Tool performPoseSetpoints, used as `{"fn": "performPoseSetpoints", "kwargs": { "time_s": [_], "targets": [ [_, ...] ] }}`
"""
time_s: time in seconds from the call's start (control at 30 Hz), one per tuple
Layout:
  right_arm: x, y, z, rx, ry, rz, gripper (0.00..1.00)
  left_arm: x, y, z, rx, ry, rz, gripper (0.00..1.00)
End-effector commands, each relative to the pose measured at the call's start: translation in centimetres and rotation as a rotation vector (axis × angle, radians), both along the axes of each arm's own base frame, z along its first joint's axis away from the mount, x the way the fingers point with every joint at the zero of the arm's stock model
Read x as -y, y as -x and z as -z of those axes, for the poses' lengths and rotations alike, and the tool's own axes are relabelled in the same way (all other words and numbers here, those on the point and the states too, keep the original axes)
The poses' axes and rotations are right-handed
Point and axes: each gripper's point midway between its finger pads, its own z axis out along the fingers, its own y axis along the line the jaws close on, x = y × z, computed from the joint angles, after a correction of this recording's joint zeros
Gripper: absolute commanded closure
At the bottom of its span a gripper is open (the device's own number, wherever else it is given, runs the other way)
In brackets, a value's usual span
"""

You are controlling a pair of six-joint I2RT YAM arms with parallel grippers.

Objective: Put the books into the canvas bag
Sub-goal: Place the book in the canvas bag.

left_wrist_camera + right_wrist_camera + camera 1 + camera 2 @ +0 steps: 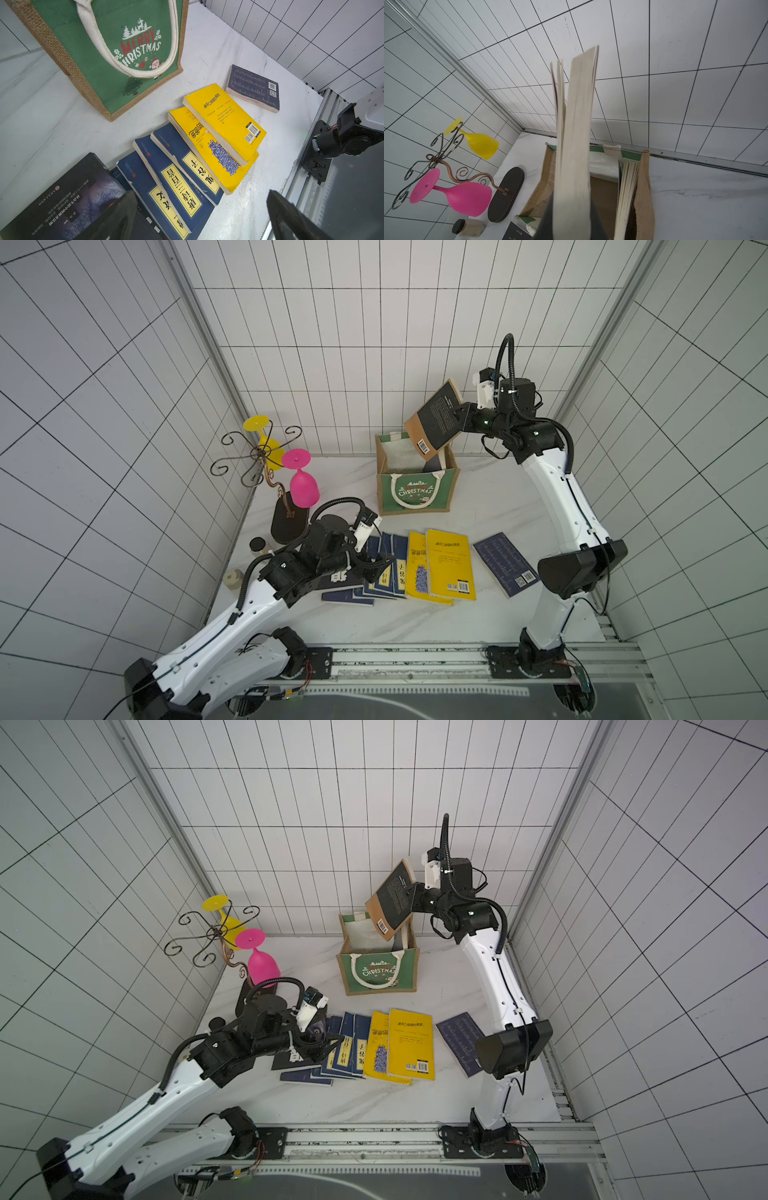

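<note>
1. Left arm. The left gripper hovers well above the fan of navy books, beside the black book. Its jaws stand wide apart and hold nothing. No fingertip touches a cover.
2. Books on the table. The navy books overlap like shingles and run into two yellow books, the upper lying partly on the lower. A single navy book lies apart to their right. All of these lie in front of the bag, outside it.
3. Canvas bag. It stands upright behind the books with its mouth open and its green panel facing them. One book already stands inside, against the bag's side wall.
4. Right arm. The right gripper is raised above the bag's mouth, with its jaws clamped on one edge of the tan-and-black book. The book hangs tilted, its lower corner over the rim, and its pages splay slightly in the right wrist view.
5. Step in hand, as judged: inserting the tan-and-black book. The next move calls for bringing it nearer upright and lowering it into the free space beside the book inside. It must clear the rim and rope handle before the jaws part. The left arm appears poised for the next pick, and the overlapped covers may drag their neighbours.
</note>
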Motion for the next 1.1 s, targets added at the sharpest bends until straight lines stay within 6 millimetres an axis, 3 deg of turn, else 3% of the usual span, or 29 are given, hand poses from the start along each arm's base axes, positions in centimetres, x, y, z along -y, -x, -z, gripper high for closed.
{"fn": "performPoseSetpoints", "kwargs": {
  "time_s": [0.0,0.57,0.8,1.07],
  "targets": [
    [0.6,0.2,-1.3,0.071,-0.012,0.031,1.00,0.2,-0.3,-0.3,0.019,0.008,0.003,0.03],
    [0.5,-2.6,7.9,-0.082,0.105,0.177,1.00,0.4,-0.6,0.1,0.006,-0.003,0.007,0.03],
    [-0.5,-4.1,11.2,-0.131,0.193,0.331,1.00,0.4,-0.7,0.0,0.012,0.001,0.006,0.03],
    [-3.0,-4.8,14.0,-0.166,0.219,0.334,1.00,0.6,-0.6,-0.4,0.015,0.017,0.018,0.03]
  ]
}}
